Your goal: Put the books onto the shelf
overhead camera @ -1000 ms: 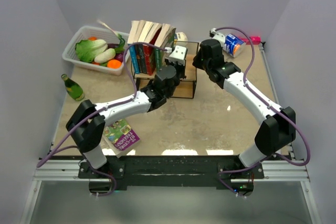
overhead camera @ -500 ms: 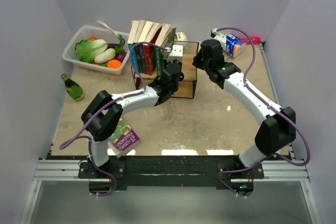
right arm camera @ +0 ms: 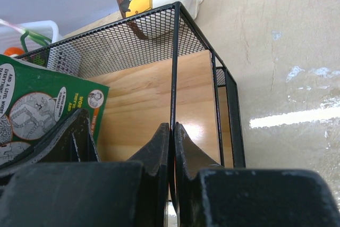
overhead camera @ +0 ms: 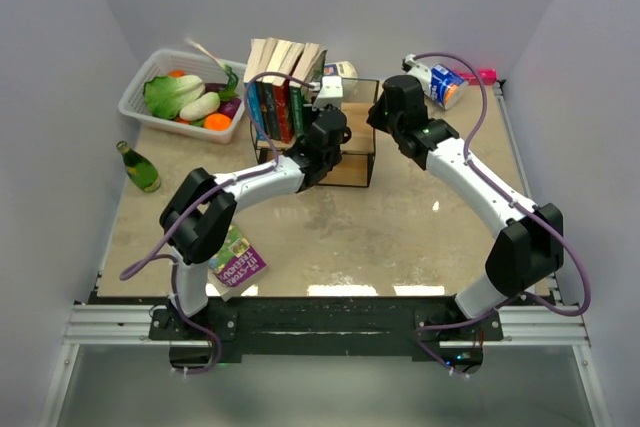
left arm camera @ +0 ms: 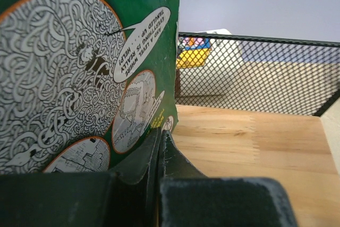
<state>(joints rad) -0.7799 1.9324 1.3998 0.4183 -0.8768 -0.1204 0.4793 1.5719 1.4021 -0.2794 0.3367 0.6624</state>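
**Shelving, mid-placement.** My left pincer is closed on nothing, its tips pressed against the cover of a green paperback. The paperback stands upright on a wooden board of the shelf, at the right end of the row of books in the upper centre of the overhead view. I cannot tell which tier it is on. My right pincer is pinched shut on a thin black upright of the frame, apparently to steady the rack.

The risks, as I judge them:
- **No support on the right:** Nothing else props the paperback on that side, so once I pull away it may flop across the bare half of the board.
- **Leaning row:** The books beside it lean and fan out, and a nudge from my wrist could tip them.
- **Snagged cover:** If the cover catches as I back out, the book would come out with me.
- **Weak hold on the rack:** My right grip is on a slim rod and could slide, and the light rack might skid on the counter.

One last paperback lies flat at the lower left, not yet shelved.

The green cover is glossy, printed with white squiggle-filled circles and a speech bubble. The page edges are cream. The board is pale, grained wood, framed in thin black wire with a diamond mesh back. The counter is mottled beige and shiny with glare.
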